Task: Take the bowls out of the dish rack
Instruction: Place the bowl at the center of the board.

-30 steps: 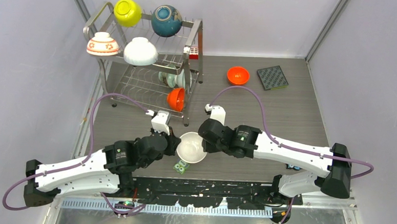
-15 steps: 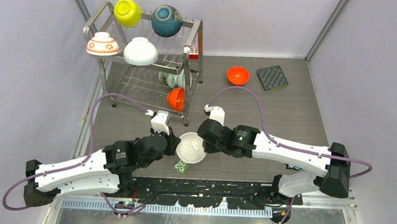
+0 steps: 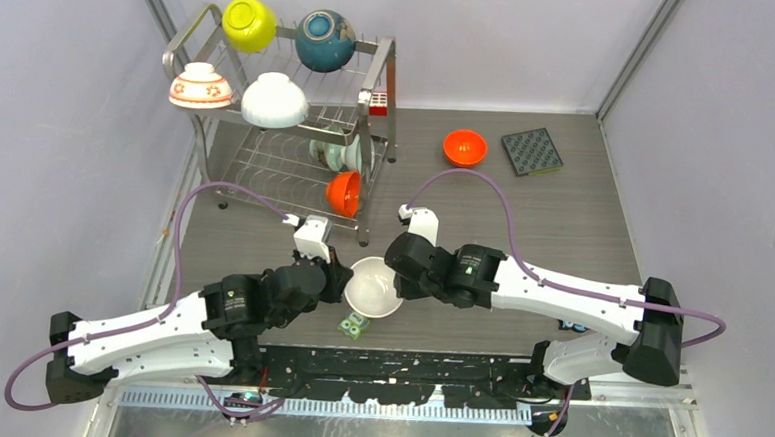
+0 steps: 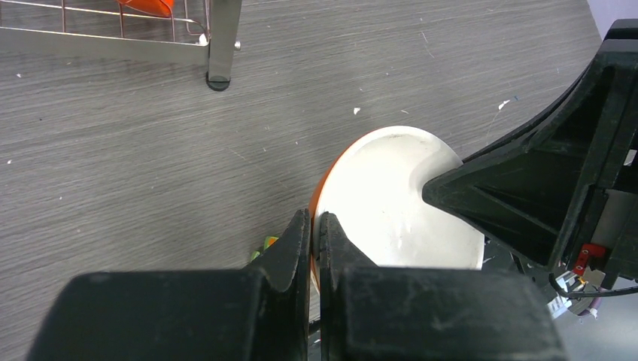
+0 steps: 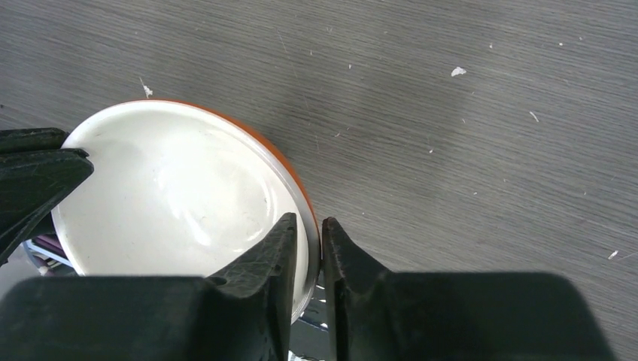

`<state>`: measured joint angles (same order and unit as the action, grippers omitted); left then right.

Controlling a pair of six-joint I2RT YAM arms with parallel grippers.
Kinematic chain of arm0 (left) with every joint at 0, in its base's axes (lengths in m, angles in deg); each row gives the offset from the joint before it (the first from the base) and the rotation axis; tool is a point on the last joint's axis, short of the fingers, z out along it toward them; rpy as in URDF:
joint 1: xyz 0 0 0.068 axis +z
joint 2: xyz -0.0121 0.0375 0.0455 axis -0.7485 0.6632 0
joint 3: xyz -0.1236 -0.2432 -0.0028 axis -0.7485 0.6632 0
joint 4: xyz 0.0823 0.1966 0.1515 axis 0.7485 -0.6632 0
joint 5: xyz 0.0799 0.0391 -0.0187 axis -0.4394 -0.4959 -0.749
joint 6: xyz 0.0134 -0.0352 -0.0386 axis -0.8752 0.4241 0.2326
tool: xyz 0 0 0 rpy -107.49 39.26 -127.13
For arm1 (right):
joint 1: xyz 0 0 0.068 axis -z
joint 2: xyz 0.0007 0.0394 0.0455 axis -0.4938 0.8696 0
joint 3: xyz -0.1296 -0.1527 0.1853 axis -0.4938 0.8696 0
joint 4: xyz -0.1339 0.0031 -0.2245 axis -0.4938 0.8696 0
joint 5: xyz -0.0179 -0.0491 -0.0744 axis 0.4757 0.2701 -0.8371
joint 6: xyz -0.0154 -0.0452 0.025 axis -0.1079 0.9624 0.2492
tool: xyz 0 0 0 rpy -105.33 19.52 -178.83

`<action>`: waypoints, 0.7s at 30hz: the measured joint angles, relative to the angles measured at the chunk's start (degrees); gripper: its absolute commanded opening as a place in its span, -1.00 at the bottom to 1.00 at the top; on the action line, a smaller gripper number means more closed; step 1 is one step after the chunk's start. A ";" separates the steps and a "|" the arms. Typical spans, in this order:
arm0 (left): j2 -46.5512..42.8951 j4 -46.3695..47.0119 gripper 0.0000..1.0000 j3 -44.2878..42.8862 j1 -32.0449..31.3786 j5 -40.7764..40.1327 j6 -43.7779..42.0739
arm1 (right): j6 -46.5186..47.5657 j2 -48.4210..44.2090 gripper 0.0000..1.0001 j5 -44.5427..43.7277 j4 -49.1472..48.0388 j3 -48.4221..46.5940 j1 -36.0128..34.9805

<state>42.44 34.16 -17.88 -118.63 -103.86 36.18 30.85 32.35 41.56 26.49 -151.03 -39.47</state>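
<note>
While near the surface's (image 3: 564, 218) front edge, the white-lined orange bowl (image 3: 373, 290) was clamped at the rim by the left gripper (image 4: 311, 226) while the right gripper (image 5: 309, 229) was still closing around the opposite side, jaws narrow.

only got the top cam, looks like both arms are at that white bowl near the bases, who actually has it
Observer: The left gripper is shut on the bowl, one finger inside the rim and one outside.
Operator: and the right one
Observer: The right gripper straddles the opposite side of the rim, a finger on each side. I cannot tell whether it is clamping.
Operator: is it plain white
Observer: No, only the inside is white. Both wrist views show an orange outer wall.
</note>
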 measured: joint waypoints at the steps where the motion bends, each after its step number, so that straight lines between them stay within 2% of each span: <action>1: 0.00 0.00 -0.99 0.00 0.00 -0.02 0.00 | -0.02 0.00 -0.69 0.02 0.02 0.00 0.00; 3: 0.00 -0.02 -0.99 0.00 0.00 -0.04 -0.04 | -0.09 0.00 -0.91 -0.02 0.11 0.02 0.00; 4: 0.00 -0.11 -0.99 0.00 0.00 -0.04 -0.02 | -0.13 0.00 -0.97 -0.04 0.22 0.02 0.00; 5: 0.00 -0.17 -0.90 0.00 0.00 -0.04 -0.04 | -0.13 0.00 -0.98 -0.04 0.26 0.04 0.02; 8: 0.00 -0.22 -0.12 0.00 -0.02 -0.13 -0.11 | -0.31 -0.04 -0.99 -0.13 0.39 0.04 0.02; 11: -0.37 0.00 0.46 0.00 0.00 -0.66 -0.35 | -0.15 -0.04 -0.98 0.02 0.98 0.04 -0.09; 12: -0.66 -0.04 0.89 -0.02 0.00 -0.81 -0.20 | -0.11 -0.04 -0.99 0.02 1.27 0.02 -0.15; 13: -0.92 -0.11 0.98 -0.04 0.00 -1.01 -0.20 | -0.09 -0.04 -0.98 0.02 1.60 0.00 -0.22; 18: -1.88 -0.50 1.00 -0.98 0.00 -1.16 -1.36 | 0.94 -0.04 -0.99 -0.55 4.79 -1.92 -0.26; 21: -3.10 -1.29 0.99 -2.47 0.00 -1.18 -3.02 | 2.40 -0.04 -0.99 -2.67 8.63 -6.43 -0.28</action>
<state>39.34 32.87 -20.35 -118.63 -105.04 33.17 33.26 32.31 38.89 35.12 -157.45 -39.75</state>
